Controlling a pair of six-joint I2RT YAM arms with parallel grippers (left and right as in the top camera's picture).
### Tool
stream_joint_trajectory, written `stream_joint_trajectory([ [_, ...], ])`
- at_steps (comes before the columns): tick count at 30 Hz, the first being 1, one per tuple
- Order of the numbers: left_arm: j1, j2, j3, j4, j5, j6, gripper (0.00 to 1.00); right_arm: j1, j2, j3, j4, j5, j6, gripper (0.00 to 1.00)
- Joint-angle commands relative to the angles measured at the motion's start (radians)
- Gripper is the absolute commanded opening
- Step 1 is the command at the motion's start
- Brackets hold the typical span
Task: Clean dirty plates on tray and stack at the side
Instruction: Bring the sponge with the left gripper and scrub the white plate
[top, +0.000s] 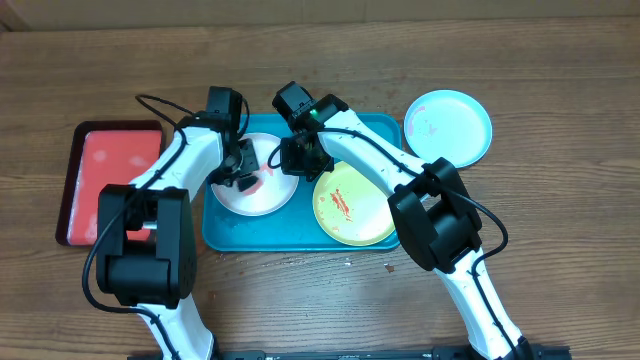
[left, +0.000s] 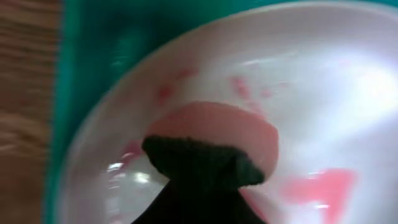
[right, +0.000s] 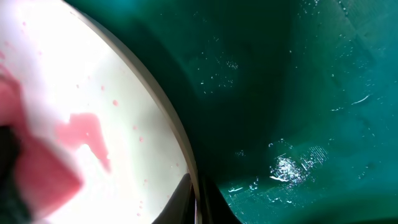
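White plate (top: 262, 196) in our tray (top: 300, 238): left gripper (top: 246, 172) clamps a sponge (left: 217, 132), right gripper (top: 299, 160) nips its rim, on wooden table (top: 300, 60).

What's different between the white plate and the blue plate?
The white plate lies on the tray; the blue plate lies on the table, off the tray. The left gripper and right gripper are at the white plate; neither is near the blue plate. The white plate's smears look bolder than the blue plate's faint ones. Both are round, alike in size, and smeared red.
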Motion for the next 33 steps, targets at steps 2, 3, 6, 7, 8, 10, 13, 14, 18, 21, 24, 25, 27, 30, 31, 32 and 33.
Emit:
stream_joint_trajectory([
  [2, 0.024, 0.060, 0.043, -0.103, -0.281, 0.076, 0.13, -0.002, 0.035, -0.022, -0.026, 0.047, 0.003, 0.04],
  [3, 0.023, 0.060, 0.058, -0.115, -0.278, 0.075, 0.11, -0.002, 0.035, -0.022, -0.026, 0.047, 0.003, 0.04],
  [6, 0.023, 0.060, 0.110, -0.137, -0.184, 0.075, 0.05, -0.002, 0.035, -0.022, -0.026, 0.047, 0.003, 0.04],
  [7, 0.022, 0.060, 0.122, -0.137, -0.128, 0.075, 0.04, -0.002, 0.035, -0.022, -0.026, 0.047, 0.003, 0.04],
  [8, 0.021, 0.060, 0.127, -0.134, -0.082, 0.075, 0.04, -0.002, 0.035, -0.022, -0.024, 0.047, 0.003, 0.04],
  [10, 0.022, 0.060, 0.130, -0.107, 0.097, 0.075, 0.04, -0.002, 0.035, -0.022, -0.019, 0.047, 0.003, 0.04],
  [13, 0.018, 0.069, 0.121, -0.042, 0.343, 0.072, 0.04, -0.002, 0.035, -0.022, -0.013, 0.047, 0.003, 0.05],
  [14, 0.015, 0.073, 0.114, -0.017, 0.382, 0.065, 0.04, -0.002, 0.035, -0.022, -0.012, 0.047, 0.003, 0.05],
  [18, 0.000, 0.089, 0.084, 0.059, 0.407, 0.014, 0.04, -0.002, 0.035, -0.022, -0.014, 0.047, 0.003, 0.05],
  [21, 0.001, 0.116, 0.084, 0.062, 0.402, 0.016, 0.04, -0.002, 0.035, -0.022, -0.016, 0.047, 0.003, 0.05],
  [24, 0.018, 0.133, 0.084, 0.053, 0.344, 0.016, 0.04, -0.002, 0.035, -0.022, -0.016, 0.047, 0.003, 0.05],
  [25, 0.025, 0.136, 0.084, 0.047, 0.308, 0.015, 0.04, -0.002, 0.035, -0.022, -0.016, 0.047, 0.003, 0.05],
  [27, 0.047, 0.137, 0.084, 0.022, 0.184, 0.015, 0.04, -0.002, 0.035, -0.022, -0.019, 0.047, 0.003, 0.05],
  [30, 0.081, 0.137, 0.084, -0.008, 0.028, 0.023, 0.04, -0.002, 0.035, -0.022, -0.021, 0.047, 0.003, 0.05],
  [31, 0.095, 0.137, 0.084, -0.018, -0.016, 0.038, 0.04, -0.002, 0.035, -0.022, -0.022, 0.047, 0.003, 0.05],
  [32, 0.105, 0.137, 0.084, -0.025, -0.046, 0.052, 0.04, -0.002, 0.035, -0.022, -0.022, 0.047, 0.003, 0.05],
  [33, 0.118, 0.136, 0.085, -0.035, -0.081, 0.068, 0.04, -0.002, 0.035, -0.021, -0.023, 0.047, 0.003, 0.05],
])
